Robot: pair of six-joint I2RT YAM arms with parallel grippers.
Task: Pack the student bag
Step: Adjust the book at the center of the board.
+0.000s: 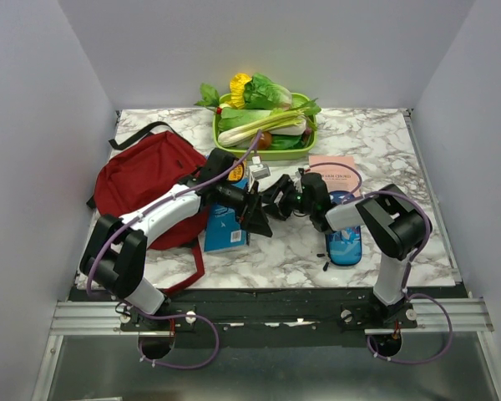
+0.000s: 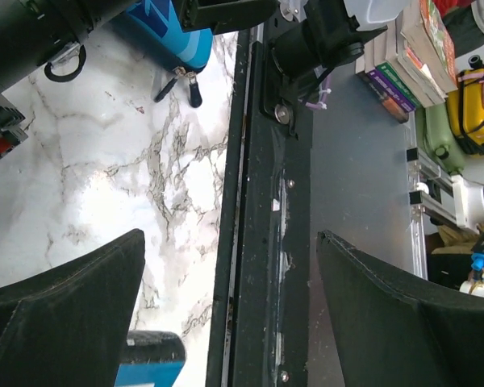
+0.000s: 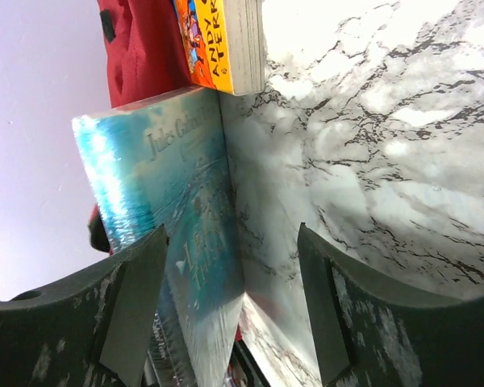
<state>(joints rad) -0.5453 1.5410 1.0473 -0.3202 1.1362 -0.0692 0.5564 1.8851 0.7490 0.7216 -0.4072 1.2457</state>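
The dark red student bag (image 1: pixel 146 185) lies at the table's left, its black straps spread out; a bit of it shows in the right wrist view (image 3: pixel 141 48). A blue book (image 1: pixel 226 224) stands tilted on its edge beside the bag, with an orange book (image 1: pixel 236 174) just behind it. My left gripper (image 1: pixel 257 215) is open and empty at the blue book's right edge; in its own view (image 2: pixel 230 314) the book's corner (image 2: pixel 149 363) shows low between its fingers. My right gripper (image 1: pixel 275 200) is open and empty, facing the blue book (image 3: pixel 169 210), whose near edge lies between the fingers. The orange book (image 3: pixel 222 40) lies beyond.
A blue pencil case (image 1: pixel 344 236) lies under the right arm and also shows in the left wrist view (image 2: pixel 173 32). A pink booklet (image 1: pixel 330 165) lies behind it. A green tray (image 1: pixel 311 149) of vegetables stands at the back. The table's black front rail (image 2: pixel 262 242) is near.
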